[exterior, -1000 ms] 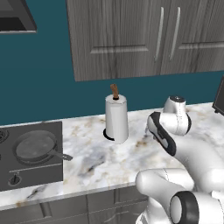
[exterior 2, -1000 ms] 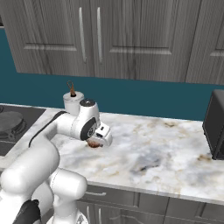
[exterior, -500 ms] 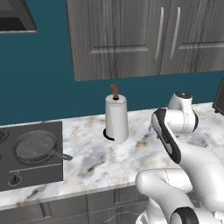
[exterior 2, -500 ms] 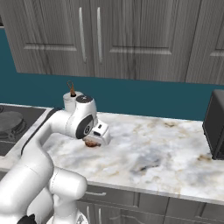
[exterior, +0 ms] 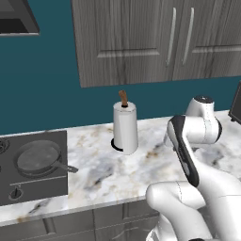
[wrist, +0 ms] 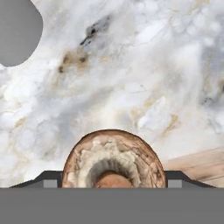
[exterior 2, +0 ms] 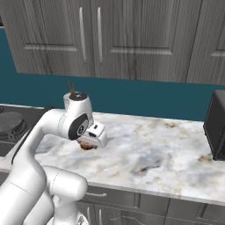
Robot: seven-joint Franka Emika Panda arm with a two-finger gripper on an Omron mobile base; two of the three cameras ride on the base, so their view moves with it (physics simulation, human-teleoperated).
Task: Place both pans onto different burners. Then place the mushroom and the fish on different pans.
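One dark pan (exterior: 37,157) sits on a burner of the grey cooktop (exterior: 33,186) at the left, its thin handle pointing right; its rim also shows in the right base view (exterior 2: 9,121). My gripper (exterior 2: 89,143) hangs low over the marble counter, right of the cooktop. The brown mushroom (exterior 2: 88,147) is between its fingers, just above the counter. In the hand view the mushroom (wrist: 113,159) spans the gap from one dark fingertip (wrist: 47,179) to the other, gills toward the camera. The gripper (wrist: 112,180) is shut on it. The fish is out of view.
A white paper towel roll (exterior: 125,127) stands upright at the back of the counter, between the cooktop and my arm. A dark appliance (exterior 2: 216,125) occupies the counter's right end. A wooden edge (wrist: 197,166) lies under the hand. A knob (exterior: 15,192) sits at the cooktop's front.
The arm's elbow has swung to the right and downward. The hand has stayed low with the mushroom in it. The pan has not moved.
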